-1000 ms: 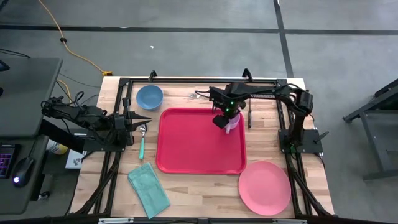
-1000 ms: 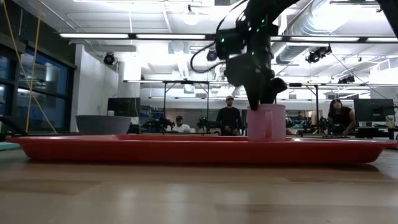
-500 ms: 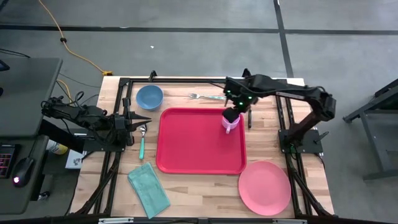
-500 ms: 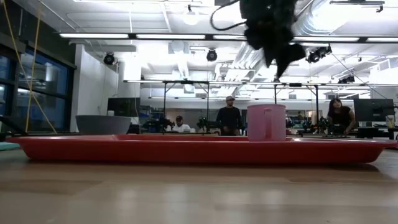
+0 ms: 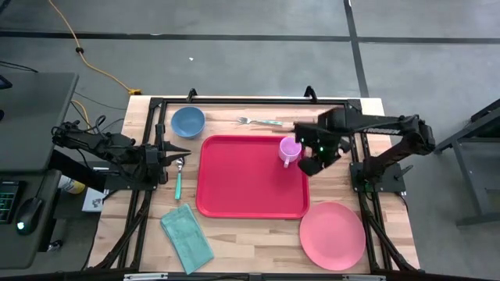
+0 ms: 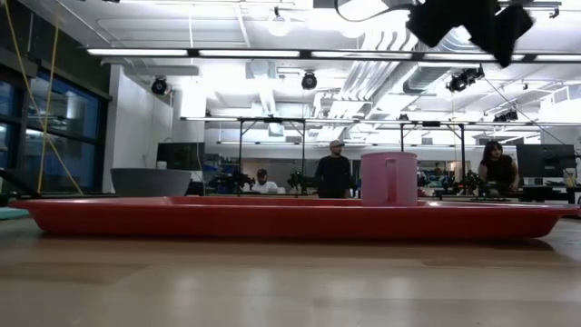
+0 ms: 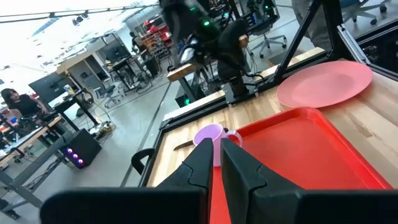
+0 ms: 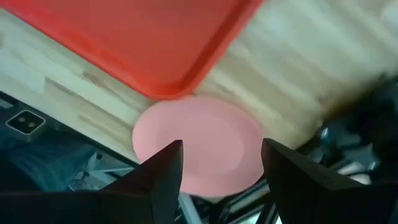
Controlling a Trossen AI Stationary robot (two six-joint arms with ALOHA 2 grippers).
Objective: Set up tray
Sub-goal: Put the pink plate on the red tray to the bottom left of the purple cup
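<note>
The red tray (image 5: pixel 246 183) lies flat on the middle of the table. A pink cup (image 5: pixel 289 150) stands upright on the tray's floor in its far right corner, seen also in the low view as the cup (image 6: pixel 388 178) on the tray (image 6: pixel 272 220). My right gripper (image 5: pixel 309 167) hangs open in the air over the tray's right edge, just near and right of the cup and well above it (image 6: pixel 472 32). Its wrist view looks down between the open fingers (image 8: pixel 221 146). My left gripper (image 5: pixel 181 153) waits shut at the table's left, pointing at the tray (image 7: pixel 217 149).
A round pink plate (image 5: pixel 332 234) lies at the near right, off the tray's near right corner (image 8: pixel 165 90). A blue bowl (image 5: pixel 187 121) and a fork (image 5: pixel 260 121) lie along the far side. A teal-handled spoon (image 5: pixel 178 181) and a teal napkin (image 5: pixel 187 238) lie left of the tray.
My right gripper has let go of the pink cup, risen clear above it and swung toward the table's right and near edge, past the tray's right rim. The cup has stayed upright where it was set on the tray.
</note>
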